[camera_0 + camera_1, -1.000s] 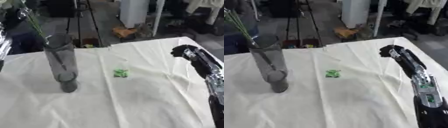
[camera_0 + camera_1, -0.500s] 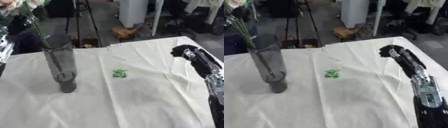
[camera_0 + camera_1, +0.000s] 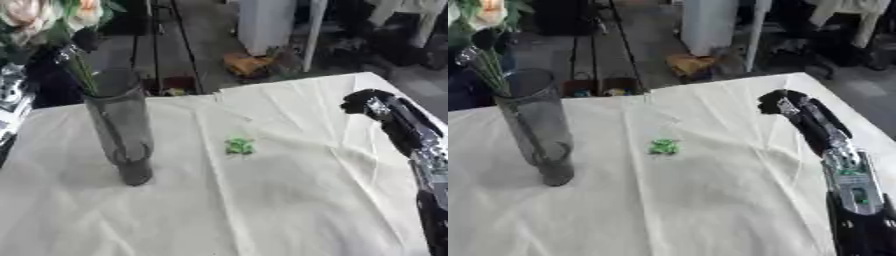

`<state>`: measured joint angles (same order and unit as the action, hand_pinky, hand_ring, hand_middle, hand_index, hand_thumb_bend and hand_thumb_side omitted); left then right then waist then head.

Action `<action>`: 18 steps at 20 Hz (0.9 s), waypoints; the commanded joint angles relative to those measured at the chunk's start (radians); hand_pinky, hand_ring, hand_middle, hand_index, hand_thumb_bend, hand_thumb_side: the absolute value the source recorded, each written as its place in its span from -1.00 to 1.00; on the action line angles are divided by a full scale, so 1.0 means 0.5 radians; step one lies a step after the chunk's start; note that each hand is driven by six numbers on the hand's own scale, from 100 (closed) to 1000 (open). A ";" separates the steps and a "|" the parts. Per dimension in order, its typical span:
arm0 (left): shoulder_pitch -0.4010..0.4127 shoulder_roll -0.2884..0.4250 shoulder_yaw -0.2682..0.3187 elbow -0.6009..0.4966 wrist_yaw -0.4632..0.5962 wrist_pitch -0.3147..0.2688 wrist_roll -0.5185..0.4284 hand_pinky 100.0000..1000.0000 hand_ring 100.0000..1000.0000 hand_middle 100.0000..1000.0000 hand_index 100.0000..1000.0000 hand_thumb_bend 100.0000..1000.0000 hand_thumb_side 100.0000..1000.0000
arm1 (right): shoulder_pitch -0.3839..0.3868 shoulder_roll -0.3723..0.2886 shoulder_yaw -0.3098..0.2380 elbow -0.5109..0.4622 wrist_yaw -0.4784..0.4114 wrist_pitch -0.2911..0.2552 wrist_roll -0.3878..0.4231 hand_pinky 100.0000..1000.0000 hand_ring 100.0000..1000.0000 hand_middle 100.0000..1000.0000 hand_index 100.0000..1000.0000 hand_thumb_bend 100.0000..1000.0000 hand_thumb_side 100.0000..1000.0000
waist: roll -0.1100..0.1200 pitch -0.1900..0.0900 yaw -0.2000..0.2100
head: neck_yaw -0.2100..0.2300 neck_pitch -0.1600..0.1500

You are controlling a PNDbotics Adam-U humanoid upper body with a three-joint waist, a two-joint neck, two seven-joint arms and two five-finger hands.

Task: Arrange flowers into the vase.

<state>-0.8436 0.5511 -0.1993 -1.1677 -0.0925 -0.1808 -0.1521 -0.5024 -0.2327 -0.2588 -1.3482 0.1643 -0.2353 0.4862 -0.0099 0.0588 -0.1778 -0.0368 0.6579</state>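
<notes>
- I see the tall dark glass vase (image 3: 120, 130) standing upright on the left part of the white tablecloth (image 3: 262, 200), with green stems (image 3: 87, 80) going down into its mouth.
- The flowers (image 3: 44, 15), pale pink and cream heads with green leaves, sit high above the vase rim at the top left corner; the stems run from them down through the opening and show through the glass.
- My left hand (image 3: 74, 42) shows only as a dark shape near the stems just above the vase rim; I cannot tell whether its fingers are curled round them or not.
- A silver and black piece of the left arm (image 3: 10, 100) shows at the left edge in the left eye view; the right eye view does not show it.
- My right hand (image 3: 785, 104) hovers over the right side of the cloth, fingers curled into a dark fist and holding nothing; the right eye view shows more of its forearm (image 3: 846, 180) with silver plates.
- A small green scrap (image 3: 239, 146) lies on the cloth between the vase and the right hand, apart from both.
- The near half of the cloth gives open room; the far edge of the table drops to a floor with a brown box (image 3: 249, 64) beyond.
</notes>
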 commanded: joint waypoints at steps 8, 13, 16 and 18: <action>0.008 0.003 -0.035 -0.005 -0.109 -0.086 -0.105 0.38 0.28 0.22 0.37 0.67 0.94 | -0.043 -0.028 -0.008 -0.022 0.007 -0.003 0.002 0.54 0.43 -0.06 0.36 -1.00 0.61 | -0.004 -0.021 0.008 | 0.030 -0.013; 0.016 -0.010 -0.044 0.008 -0.171 -0.106 -0.140 0.42 0.32 0.26 0.40 0.66 0.98 | -0.045 -0.029 -0.009 -0.021 0.009 -0.004 0.002 0.54 0.43 -0.06 0.36 -1.00 0.61 | -0.004 -0.019 0.011 | 0.162 -0.045; 0.021 -0.012 -0.054 0.019 -0.232 -0.108 -0.183 0.45 0.36 0.30 0.43 0.67 1.00 | -0.048 -0.028 -0.008 -0.021 0.010 -0.005 0.002 0.54 0.43 -0.06 0.36 -1.00 0.61 | -0.005 -0.018 0.012 | 0.168 -0.046; 0.026 -0.013 -0.056 0.029 -0.287 -0.110 -0.220 0.48 0.41 0.36 0.47 0.69 1.00 | -0.048 -0.027 -0.008 -0.022 0.010 -0.005 0.002 0.54 0.43 -0.06 0.36 -1.00 0.61 | -0.005 -0.019 0.012 | 0.161 -0.044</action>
<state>-0.8168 0.5276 -0.2265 -1.1488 -0.2192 -0.2346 -0.2507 -0.5026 -0.2327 -0.2588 -1.3482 0.1644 -0.2355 0.4864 -0.0111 0.0610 -0.1722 0.0422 0.6475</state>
